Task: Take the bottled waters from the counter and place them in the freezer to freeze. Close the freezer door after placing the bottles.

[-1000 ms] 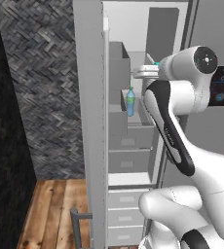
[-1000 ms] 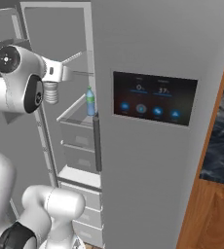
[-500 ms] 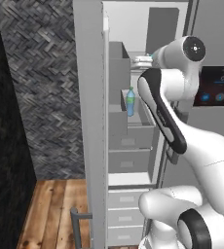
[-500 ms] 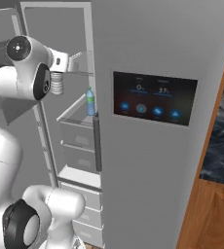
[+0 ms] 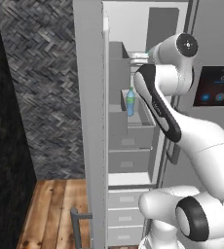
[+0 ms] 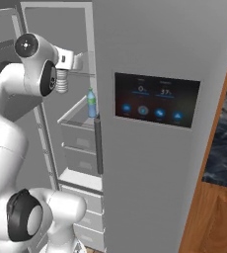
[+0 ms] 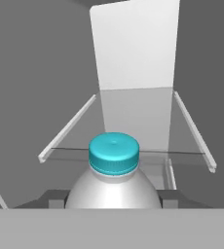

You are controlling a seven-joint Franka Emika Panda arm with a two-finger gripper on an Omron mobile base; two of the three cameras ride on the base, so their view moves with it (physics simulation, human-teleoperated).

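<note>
- The hand [image 6: 86, 60] is gripping a whitish bottle [image 7: 113, 182] and has been pushing deeper into the freezer [image 5: 148, 29] over the last second.
- A blue bottle [image 5: 130, 101] is already standing in a bin below, so the second placement looks close.
- The door [image 5: 90, 121] is still hanging open.

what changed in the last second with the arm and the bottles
The arm swung its hand further toward the freezer, carrying the whitish bottle held in the gripper toward a shelf. Nothing was let go. The blue bottle stayed upright in its bin, and the door stayed open.
</note>
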